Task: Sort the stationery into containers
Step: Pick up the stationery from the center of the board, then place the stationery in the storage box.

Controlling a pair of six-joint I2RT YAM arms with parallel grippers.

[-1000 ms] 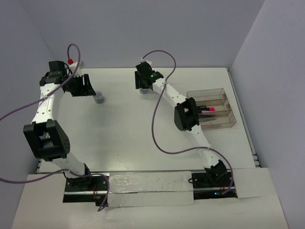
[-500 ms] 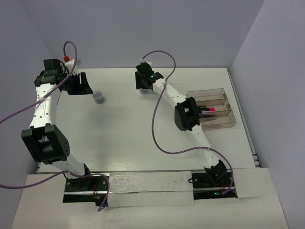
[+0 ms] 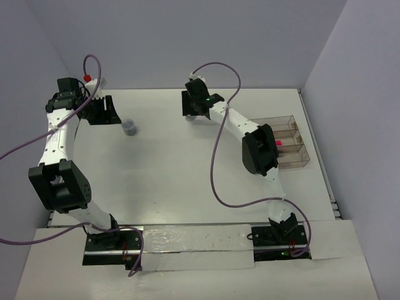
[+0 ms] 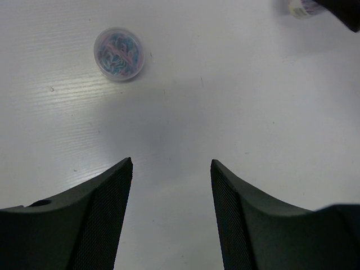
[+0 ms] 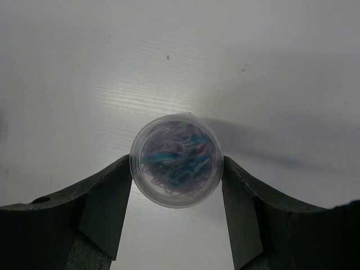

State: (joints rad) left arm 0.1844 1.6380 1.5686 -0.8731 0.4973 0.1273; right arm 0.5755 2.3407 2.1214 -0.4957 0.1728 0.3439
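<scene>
A small round jar (image 5: 176,160) of coloured clips sits between my right gripper's (image 5: 176,169) fingers; both pads touch its sides. In the top view the right gripper (image 3: 195,109) is at the far middle of the table and hides that jar. A second round jar (image 3: 129,127) stands on the table at the far left; it also shows in the left wrist view (image 4: 118,46). My left gripper (image 3: 101,111) is open and empty, left of that jar. The clear three-compartment tray (image 3: 289,122) is at the right, with a magenta pen (image 3: 275,142) in it.
My right arm's elbow (image 3: 259,152) hangs over the tray's left end. Walls close the table at the back, left and right. The right gripper's jar (image 4: 302,7) shows at the top right edge of the left wrist view.
My left gripper stayed about where it was, left of the second jar. My right gripper shifted slightly right, and its elbow swung right over the tray's end.
</scene>
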